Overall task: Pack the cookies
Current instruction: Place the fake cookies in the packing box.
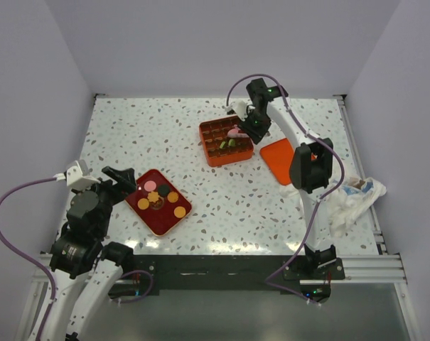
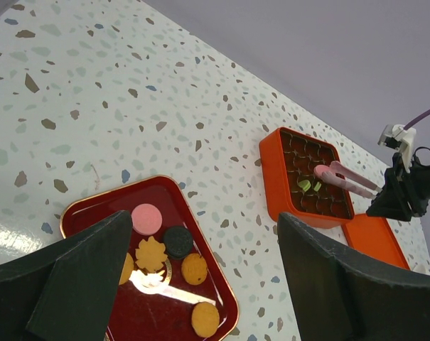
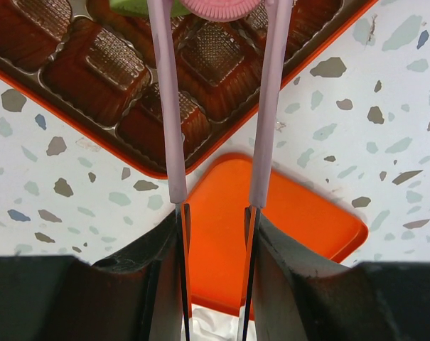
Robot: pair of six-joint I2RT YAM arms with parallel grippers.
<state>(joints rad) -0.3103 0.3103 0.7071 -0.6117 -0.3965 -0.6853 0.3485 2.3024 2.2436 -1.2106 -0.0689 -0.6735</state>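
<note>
Several cookies lie on a dark red tray (image 1: 161, 222): a pink one (image 2: 146, 217), a dark brown one (image 2: 178, 241), a leaf-shaped one (image 2: 151, 254) and round orange ones (image 2: 195, 268). My left gripper (image 2: 207, 278) is open and empty, high up beside the tray's left side (image 1: 122, 181). My right gripper (image 3: 216, 213) is shut on pink tongs (image 3: 165, 99). The tongs' tips pinch a pink cookie (image 3: 222, 7) over the orange compartment box (image 1: 204, 145). Green cookies (image 2: 305, 185) sit in the box's cells.
The box's orange lid (image 1: 277, 160) lies flat to the right of the box, under my right arm. A crumpled white cloth (image 1: 353, 202) lies at the table's right edge. Walls close the table at the back and sides.
</note>
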